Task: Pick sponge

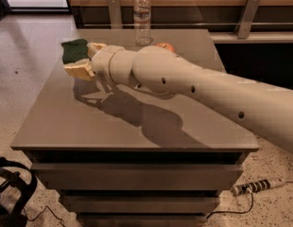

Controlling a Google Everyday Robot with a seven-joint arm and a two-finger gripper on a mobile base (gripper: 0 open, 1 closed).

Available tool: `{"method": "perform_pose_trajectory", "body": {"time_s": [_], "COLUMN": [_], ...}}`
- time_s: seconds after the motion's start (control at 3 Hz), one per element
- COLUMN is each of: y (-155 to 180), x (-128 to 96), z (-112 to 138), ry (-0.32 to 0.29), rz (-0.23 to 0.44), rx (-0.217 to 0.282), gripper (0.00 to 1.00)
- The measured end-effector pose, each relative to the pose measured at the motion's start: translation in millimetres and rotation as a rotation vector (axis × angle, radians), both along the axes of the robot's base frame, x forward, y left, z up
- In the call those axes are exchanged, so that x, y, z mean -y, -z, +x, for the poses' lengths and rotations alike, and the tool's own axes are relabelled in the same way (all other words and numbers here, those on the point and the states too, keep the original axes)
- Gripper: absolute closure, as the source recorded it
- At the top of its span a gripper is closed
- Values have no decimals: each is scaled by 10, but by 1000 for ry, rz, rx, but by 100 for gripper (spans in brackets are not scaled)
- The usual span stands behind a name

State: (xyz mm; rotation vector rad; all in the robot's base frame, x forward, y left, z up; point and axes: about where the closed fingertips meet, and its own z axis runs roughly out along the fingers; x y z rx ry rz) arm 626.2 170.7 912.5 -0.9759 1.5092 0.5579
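— Target?
— Small dark green rectangular sponge (74, 50), scouring face up, lying roughly level.
— Position?
— Clamped between the pads of the pale yellow padded pincer (80, 57), raised off the grey counter (90, 126), over its far-left corner.

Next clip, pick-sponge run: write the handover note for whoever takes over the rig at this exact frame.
Gripper: over the far-left corner of the grey tabletop, pale padded fingers closed on the dark green rectangular sponge.
Sponge: in the grip, apparently clear of the surface, judging by the shadow below.
Done: grasp, seemingly the lift.
Left: confirm the hold; avoid the clear plastic water bottle and the red-orange apple behind the arm.
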Motion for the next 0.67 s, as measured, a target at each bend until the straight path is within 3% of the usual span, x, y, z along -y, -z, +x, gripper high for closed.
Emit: {"method": "perform_pose_trajectory", "body": {"time_s": [0.67], "y": [-374], "x": [219], "z": [38], "ry": [-3], "rz": [-11], "rx": [56], "gripper": [100]}}
